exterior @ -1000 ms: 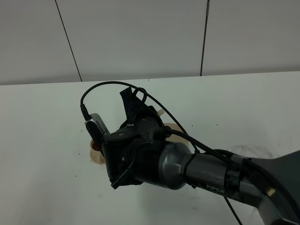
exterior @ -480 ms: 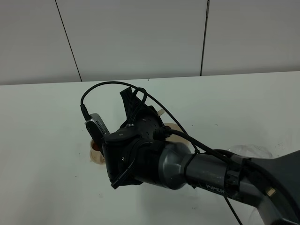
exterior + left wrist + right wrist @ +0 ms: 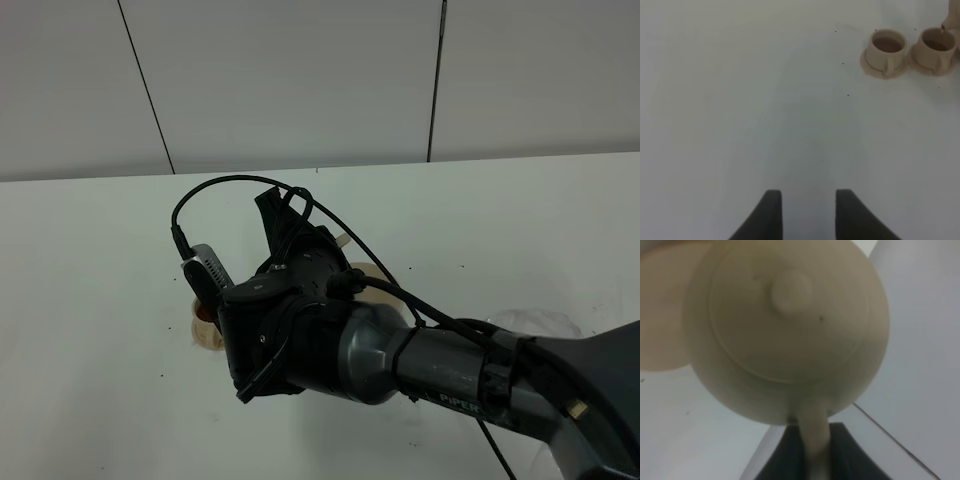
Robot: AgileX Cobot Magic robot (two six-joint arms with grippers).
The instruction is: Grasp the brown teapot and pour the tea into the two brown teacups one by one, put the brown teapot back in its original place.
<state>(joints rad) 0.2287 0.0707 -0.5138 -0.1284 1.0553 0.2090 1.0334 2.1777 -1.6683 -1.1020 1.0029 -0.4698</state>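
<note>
Nothing has visibly shifted over the last second — the right gripper [image 3: 812, 452] stays clamped shut on the handle of the brown teapot [image 3: 785, 325], held above the surface [image 3: 740, 100]. The left gripper [image 3: 805, 215] hangs with jaws apart, holding nothing — both brown teacups [image 3: 885, 46] sit side by side on saucers [image 3: 871, 66], tea in each

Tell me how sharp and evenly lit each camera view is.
Exterior high: sharp and evenly lit, but the dark right arm blocks the middle of the picture. Left wrist: pale and washed out, the two teacups slightly soft. Right wrist: the teapot fills the frame, too close, blurred.
</note>
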